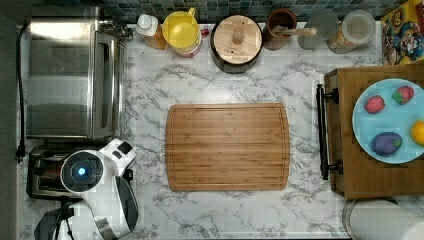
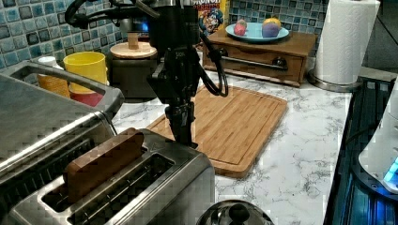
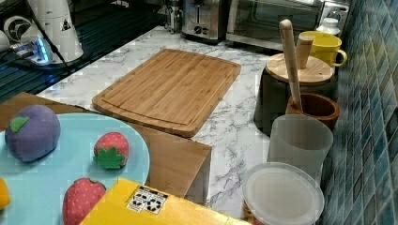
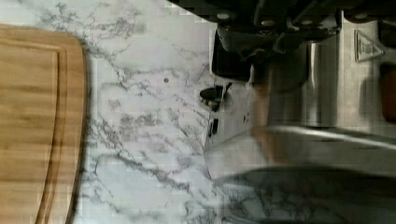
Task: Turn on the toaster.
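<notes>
Toaster (image 2: 155, 187): brushed steel, two slots, brown slice in one; jaws nearly shut.

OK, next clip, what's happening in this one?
A single robot arm has its gripper down at the far end of the toaster, the end that faces the cutting board in the left view. A brown slice stands up out of one of the toaster's slots, so it does not look pressed down yet. The cutting board is bare, and a blue plate of toy fruit sits on a wooden box at the top view's right.
</notes>
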Action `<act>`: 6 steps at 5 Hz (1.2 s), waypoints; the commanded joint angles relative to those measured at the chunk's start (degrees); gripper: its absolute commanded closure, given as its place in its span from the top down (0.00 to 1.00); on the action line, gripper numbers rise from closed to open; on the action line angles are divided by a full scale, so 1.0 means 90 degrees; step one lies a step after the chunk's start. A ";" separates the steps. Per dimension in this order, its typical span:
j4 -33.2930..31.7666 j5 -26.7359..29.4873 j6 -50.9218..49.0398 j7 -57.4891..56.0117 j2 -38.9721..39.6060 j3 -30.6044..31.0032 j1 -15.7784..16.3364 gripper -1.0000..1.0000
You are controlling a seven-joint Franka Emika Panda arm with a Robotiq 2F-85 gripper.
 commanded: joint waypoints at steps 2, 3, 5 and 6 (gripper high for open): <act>0.0292 0.0082 -0.0159 0.0205 0.0695 -0.0137 -0.0002 0.00; 0.0351 -0.0161 -0.0171 0.0319 0.0991 -0.0057 0.0095 0.00; -0.0087 -0.0220 -0.0312 0.0516 0.1538 -0.0262 -0.0051 0.00; -0.0748 0.0154 -0.0074 0.0210 0.1263 -0.0288 -0.0133 0.00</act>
